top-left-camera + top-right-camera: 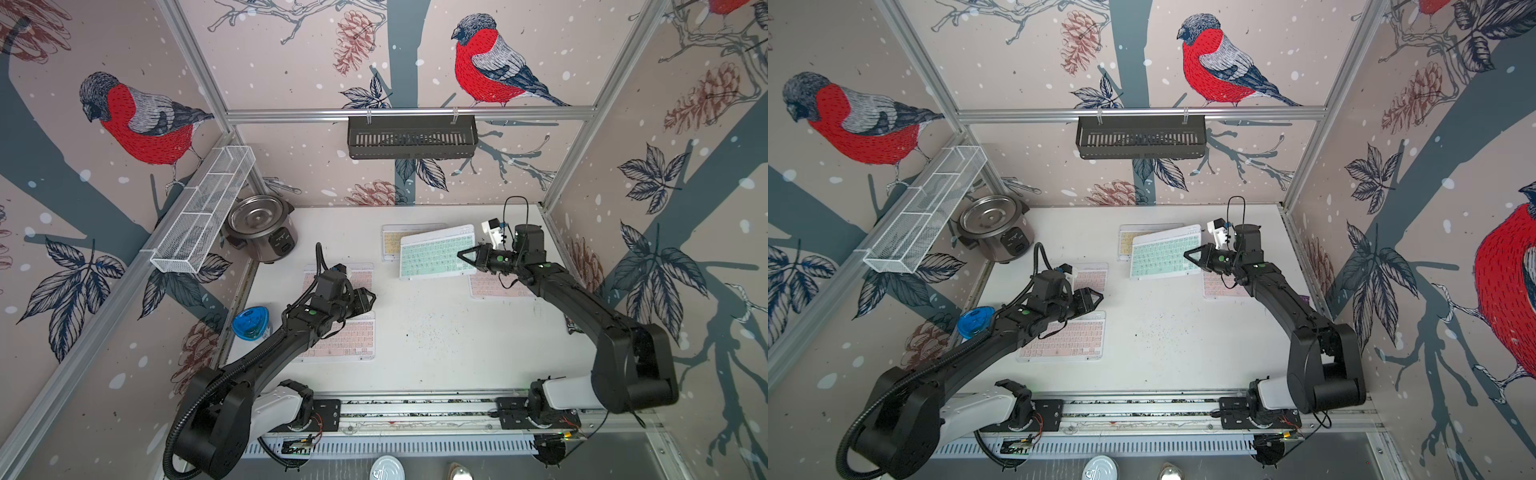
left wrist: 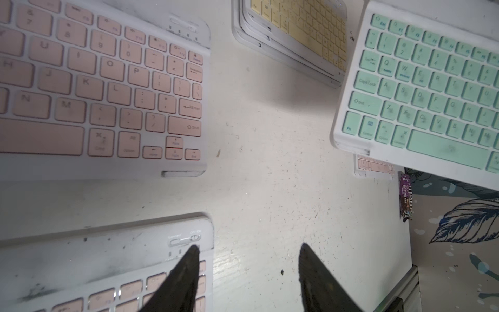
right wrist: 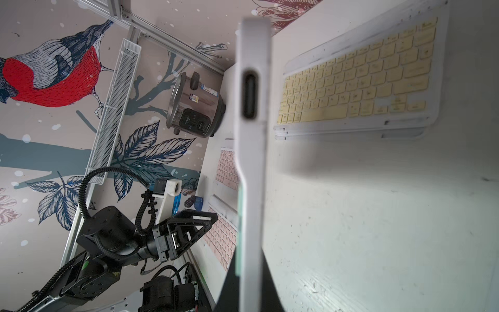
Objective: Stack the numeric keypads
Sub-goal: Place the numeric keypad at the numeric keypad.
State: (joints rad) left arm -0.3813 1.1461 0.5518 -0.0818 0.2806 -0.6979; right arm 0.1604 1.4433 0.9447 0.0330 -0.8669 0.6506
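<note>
So, the right gripper (image 1: 462,254) pinches the flat mint-green-keyed, white-framed keypad (image 1: 434,253) by its edge, lifted and tilted, partly over the yellow-topped keypad pile (image 1: 390,241) at the table's 12 o'clock. The left gripper (image 2: 249,247) is spread and empty. The 8 o'clock pink keypad (image 1: 349,338), 10 o'clock pink keypad (image 1: 362,277) and 3 o'clock pink keypad (image 1: 494,287) lie unstacked, so it's roughly halfway, I'd guess.

enclosure walls (image 1: 291,62): pale pink paper printed with red-breasted birds, pine cones, leaves, grey branches. frame rail (image 1: 407,113): silver metal, across the back wall. black slotted basket (image 1: 411,137) hung on it. white wire tray (image 1: 203,208) along the side rail. table (image 1: 436,332): white, scuffed, speckled.
</note>
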